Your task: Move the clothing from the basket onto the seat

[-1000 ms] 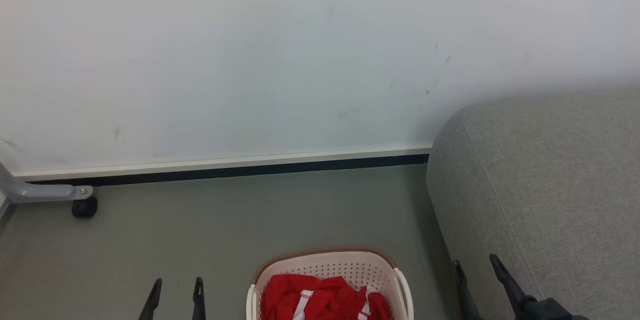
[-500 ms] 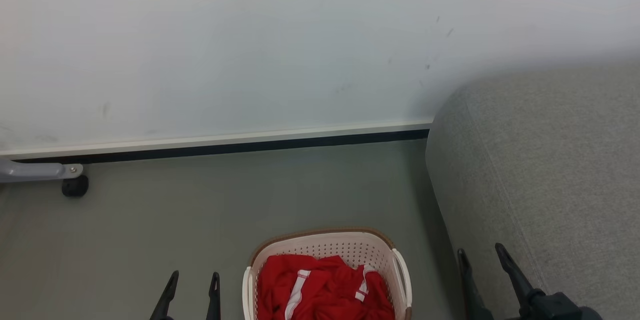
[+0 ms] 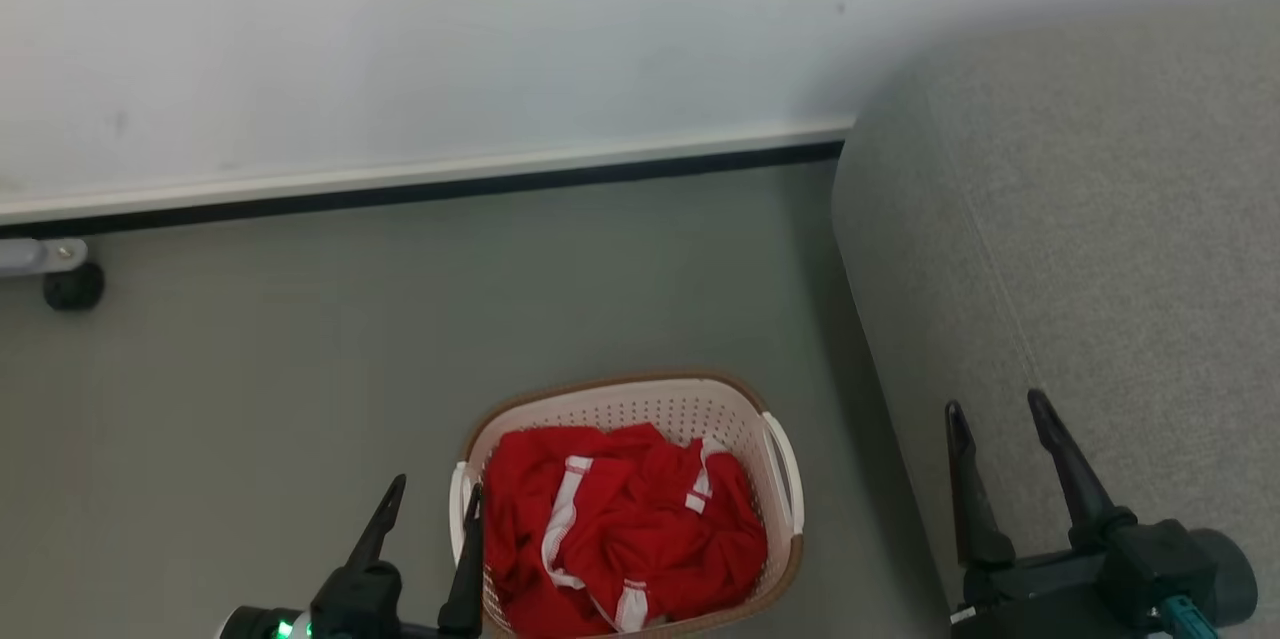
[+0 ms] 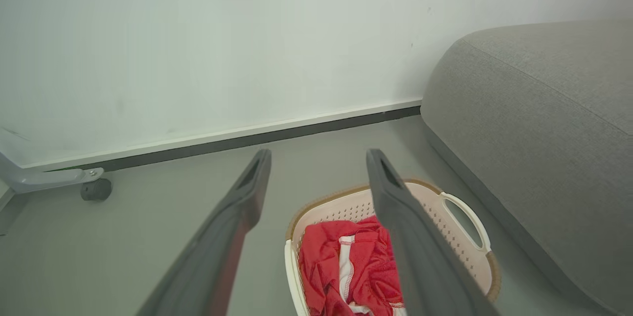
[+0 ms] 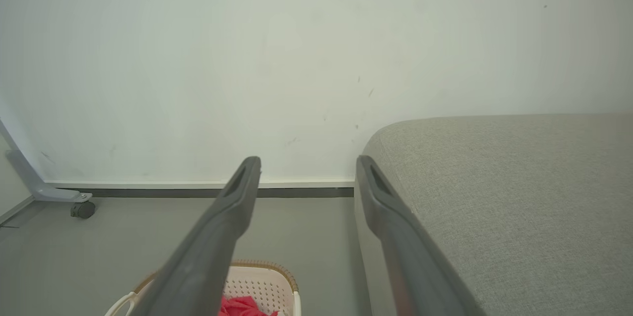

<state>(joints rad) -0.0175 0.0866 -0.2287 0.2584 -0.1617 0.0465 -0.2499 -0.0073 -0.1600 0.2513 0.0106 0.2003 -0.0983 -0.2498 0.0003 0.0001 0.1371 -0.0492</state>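
Closer now to the basket [image 3: 620, 381] rim, the left gripper [image 3: 437, 485] — jaws spread, empty, as on the right gripper [image 3: 996, 400]; clothing [image 3: 620, 529] inside.

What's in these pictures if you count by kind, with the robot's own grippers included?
basket: 1
heap of red clothing: 1 (the garments in it cannot be counted)
sofa: 1
caster wheel: 1
grippers, the left gripper and the right gripper, both open: 2
Total: 6
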